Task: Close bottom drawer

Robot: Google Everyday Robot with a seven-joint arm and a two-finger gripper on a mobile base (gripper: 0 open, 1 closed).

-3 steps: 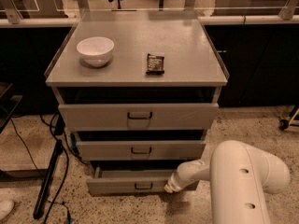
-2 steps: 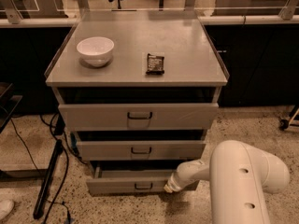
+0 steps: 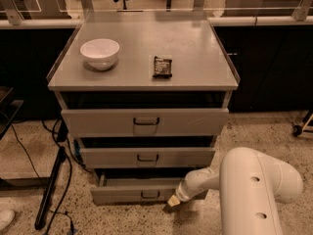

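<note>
Sitting at the lower centre of the frame, the slim grey metal bottom drawer juts out beyond the two taller grey drawers above it. A small dark loop handle is centred on its narrow front. The white arm's gripper is at the front's right end, low over the speckled floor. I cannot tell whether it is open or closed. A white bowl and a dark snack packet lie on the grey surface.

Single high view, steeply down on the cabinet front, pincer low at the bottom drawer.
</note>
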